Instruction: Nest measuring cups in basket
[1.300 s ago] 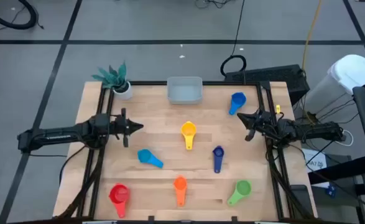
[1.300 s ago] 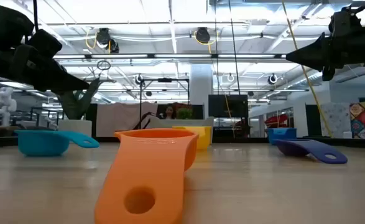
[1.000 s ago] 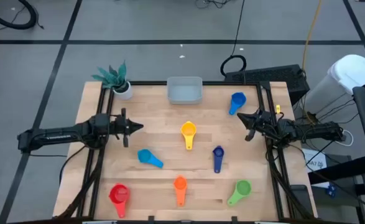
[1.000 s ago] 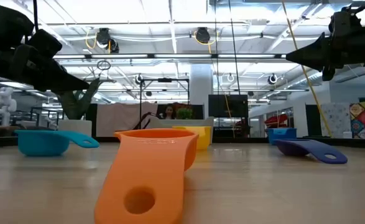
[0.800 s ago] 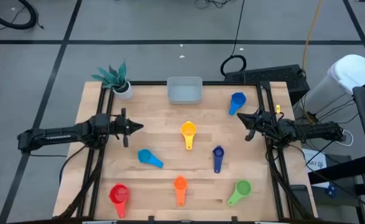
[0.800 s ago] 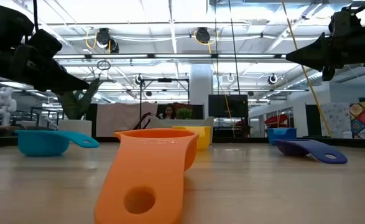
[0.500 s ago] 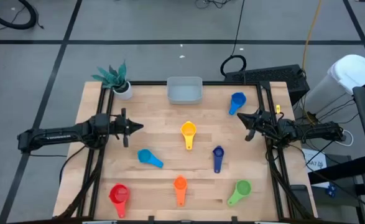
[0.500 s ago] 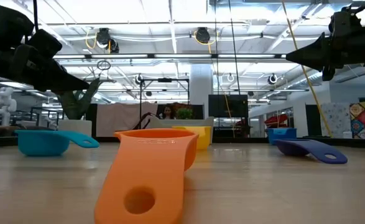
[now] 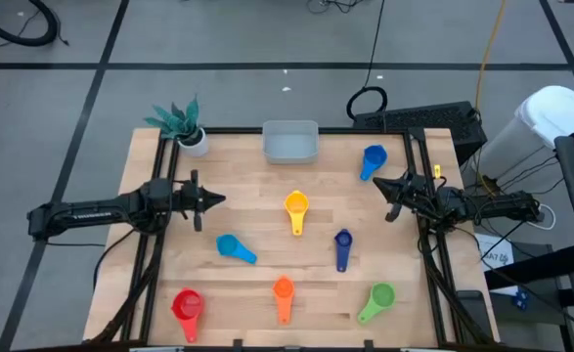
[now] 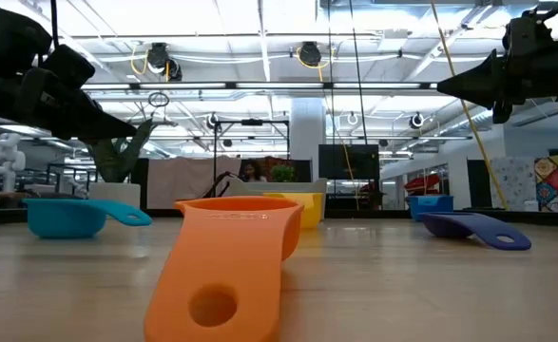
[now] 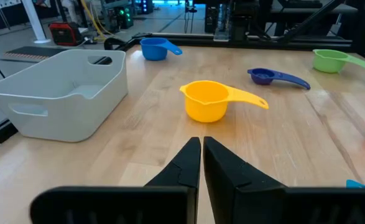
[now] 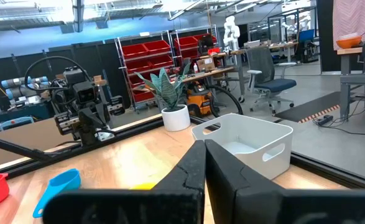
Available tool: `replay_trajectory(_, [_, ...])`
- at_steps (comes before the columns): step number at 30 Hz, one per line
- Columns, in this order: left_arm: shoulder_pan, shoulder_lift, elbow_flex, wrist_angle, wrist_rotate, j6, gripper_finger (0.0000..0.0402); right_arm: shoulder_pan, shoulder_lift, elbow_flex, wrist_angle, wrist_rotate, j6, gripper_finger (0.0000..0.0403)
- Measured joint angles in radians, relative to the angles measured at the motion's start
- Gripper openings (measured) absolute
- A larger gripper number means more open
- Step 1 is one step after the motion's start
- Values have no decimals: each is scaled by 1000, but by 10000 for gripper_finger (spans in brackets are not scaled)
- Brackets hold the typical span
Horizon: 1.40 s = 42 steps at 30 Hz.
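Note:
Seven measuring cups lie apart on the wooden table: yellow [image 9: 296, 205] at the middle, blue [image 9: 373, 157] far right, dark blue [image 9: 343, 242], light blue [image 9: 230, 245], red [image 9: 187, 305], orange [image 9: 284, 290] and green [image 9: 379, 296] along the near edge. The pale basket [image 9: 290, 141] stands at the far edge's middle. My left gripper [image 9: 220, 199] hovers shut over the table's left side, my right gripper [image 9: 378, 183] shut over the right side. Neither touches anything.
A white pot with a teal plant [image 9: 191, 135] stands at the far left corner. Black frame rails [image 9: 159, 166] run along the table's left, right and far sides. Bare wood lies between the scattered cups.

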State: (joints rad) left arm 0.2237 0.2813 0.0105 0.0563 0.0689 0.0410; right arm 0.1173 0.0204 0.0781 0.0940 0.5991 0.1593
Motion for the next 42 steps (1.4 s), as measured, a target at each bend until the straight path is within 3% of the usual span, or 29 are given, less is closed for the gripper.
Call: replay_trajectory(42, [0, 0, 0, 0, 0, 57, 24, 0, 0, 0, 0, 0, 0, 0])
